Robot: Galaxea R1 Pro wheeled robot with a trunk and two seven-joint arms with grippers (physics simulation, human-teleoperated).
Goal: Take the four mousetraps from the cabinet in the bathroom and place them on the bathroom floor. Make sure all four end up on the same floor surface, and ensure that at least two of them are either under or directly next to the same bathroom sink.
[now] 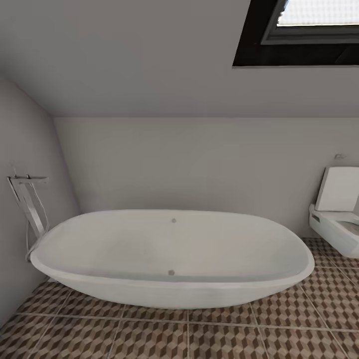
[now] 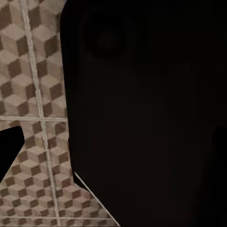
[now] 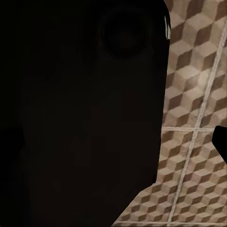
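Note:
The mousetraps, the cabinet and the bathroom sink are out of view. The bathroom floor [image 1: 149,339], tiled in a brown, beige and white cube pattern, runs along the bottom of the head view. It also lies beneath both wrist cameras, as floor [image 2: 33,85] and floor [image 3: 194,94]. A large dark part of the robot [image 2: 146,113] blocks much of the left wrist view, and a dark part [image 3: 80,113] does the same in the right wrist view. A black tip [image 2: 9,149] pokes in at one edge, another black tip [image 3: 221,142] likewise; whether the jaws are open is unclear.
An oval white bathtub [image 1: 169,279] stands straight ahead against the grey wall. Its chrome floor-standing tap [image 1: 27,199] is at the left. A white toilet [image 1: 336,219] hangs at the right. A dark-framed window [image 1: 299,32] sits in the sloped ceiling.

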